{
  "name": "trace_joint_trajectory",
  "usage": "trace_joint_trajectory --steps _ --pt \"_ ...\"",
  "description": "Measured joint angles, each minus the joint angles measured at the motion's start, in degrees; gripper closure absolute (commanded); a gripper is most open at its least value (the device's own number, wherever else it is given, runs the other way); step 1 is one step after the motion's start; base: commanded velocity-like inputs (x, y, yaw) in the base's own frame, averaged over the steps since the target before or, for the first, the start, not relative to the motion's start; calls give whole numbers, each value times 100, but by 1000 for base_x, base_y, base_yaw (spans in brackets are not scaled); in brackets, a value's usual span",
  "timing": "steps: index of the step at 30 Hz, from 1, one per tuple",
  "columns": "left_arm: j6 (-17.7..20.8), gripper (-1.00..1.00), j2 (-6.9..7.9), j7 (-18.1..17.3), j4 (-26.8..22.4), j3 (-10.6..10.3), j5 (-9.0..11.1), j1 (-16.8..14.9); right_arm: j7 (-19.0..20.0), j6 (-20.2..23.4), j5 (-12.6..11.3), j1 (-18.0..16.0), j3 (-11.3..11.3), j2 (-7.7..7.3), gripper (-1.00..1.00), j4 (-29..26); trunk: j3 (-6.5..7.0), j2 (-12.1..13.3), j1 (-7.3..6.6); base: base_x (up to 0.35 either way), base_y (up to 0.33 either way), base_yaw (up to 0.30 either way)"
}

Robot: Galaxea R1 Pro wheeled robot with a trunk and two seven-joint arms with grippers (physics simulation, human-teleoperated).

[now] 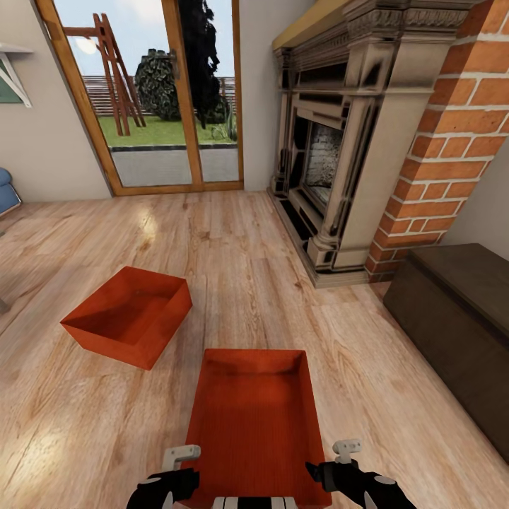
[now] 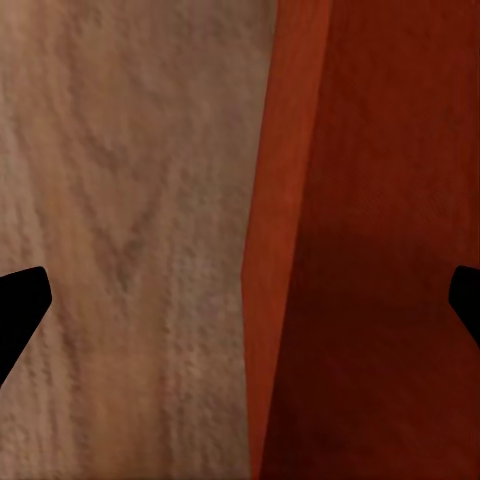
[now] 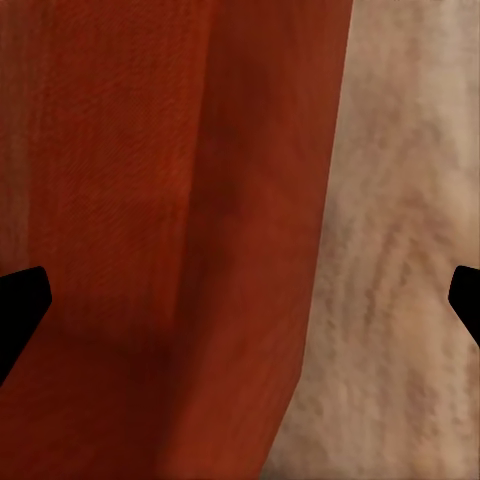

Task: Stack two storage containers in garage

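Two orange-red storage containers sit on the light wood-plank floor [image 1: 233, 247] of the living room. One container [image 1: 131, 314] lies to the left, turned at an angle. The nearer container [image 1: 254, 417] is straight ahead, between my arms. My left gripper [image 1: 187, 463] is open, its fingers straddling that container's left wall [image 2: 290, 250]. My right gripper [image 1: 331, 459] is open too and straddles the right wall [image 3: 260, 220]. In both wrist views the dark fingertips [image 2: 20, 300] [image 3: 20, 300] stand far apart, clear of the wall.
A carved fireplace [image 1: 332, 155] with a red brick chimney side [image 1: 452, 141] stands ahead on the right. A long dark brown chest [image 1: 459, 318] lies along the right wall. A wood-framed glass door [image 1: 155, 92] is at the back, and a blue sofa edge [image 1: 7, 189] at far left.
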Motion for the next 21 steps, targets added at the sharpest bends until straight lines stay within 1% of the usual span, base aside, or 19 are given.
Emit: trace_joint_trajectory --steps 1,4,5,6,10,21 --pt "0 100 2 0 2 0 -1 0 -1 0 -1 0 0 0 100 0 0 0 0 0 0 0" --pt "0 100 3 0 5 0 -3 0 4 -9 -12 0 3 0 100 0 0 0 0 0 0 0" --pt "-10 100 2 -17 7 -8 88 0 18 -6 -34 0 10 3 100 -2 0 0 0 0 0 0" --pt "-14 100 3 -27 8 -12 133 0 20 -9 -17 0 4 3 100 0 0 0 0 0 0 0" --pt "-12 100 8 -26 8 -9 103 0 15 -3 -26 1 7 3 100 -1 0 0 0 0 0 0" --pt "-55 100 16 -33 9 -10 121 1 -38 13 -24 1 16 3 100 -1 0 0 0 0 0 0"
